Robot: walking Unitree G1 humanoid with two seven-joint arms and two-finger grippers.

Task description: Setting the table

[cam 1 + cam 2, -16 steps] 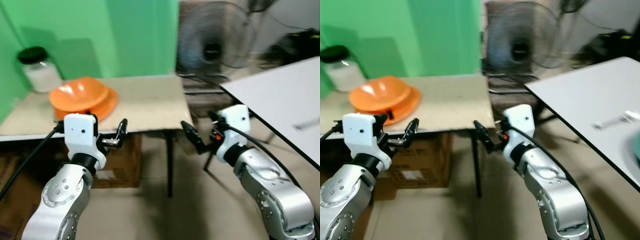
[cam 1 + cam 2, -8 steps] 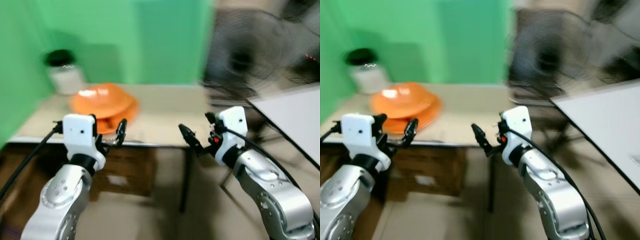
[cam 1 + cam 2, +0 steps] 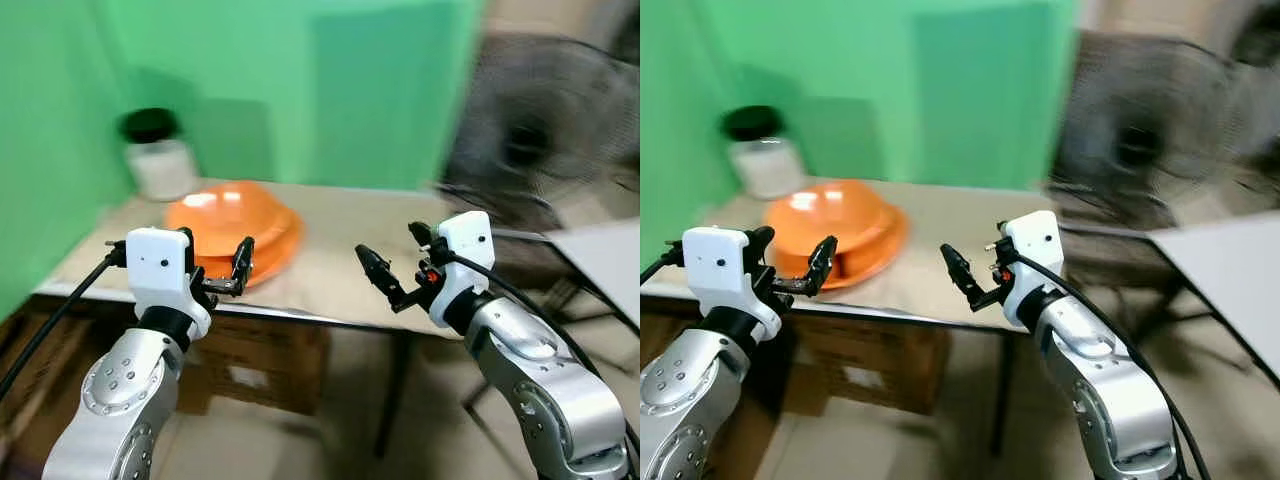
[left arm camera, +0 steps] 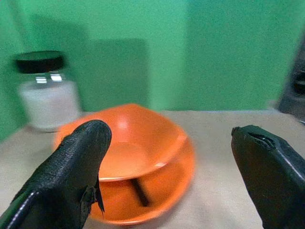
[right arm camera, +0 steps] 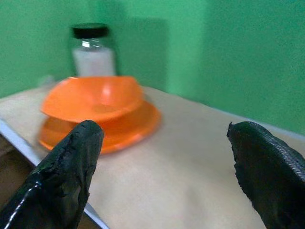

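An orange bowl (image 3: 228,214) rests on an orange plate (image 3: 272,252) on the beige table (image 3: 350,240), left of centre. A thin dark item (image 4: 139,192) lies on the plate under the bowl's rim. My left gripper (image 3: 238,268) is open, held in front of the table's near edge just before the plate, with the bowl between its fingers (image 4: 71,162) in the left wrist view. My right gripper (image 3: 385,278) is open too, raised over the table's front edge to the right of the plate, empty.
A glass jar (image 3: 158,158) with a black lid and white contents stands behind the bowl against the green wall. A cardboard box (image 3: 262,360) sits under the table. A black fan (image 3: 540,140) and a white table (image 3: 608,250) are to the right.
The whole view has swung left, so the bowl and table now sit more central and closer. Both grippers keep the same open pose before me.
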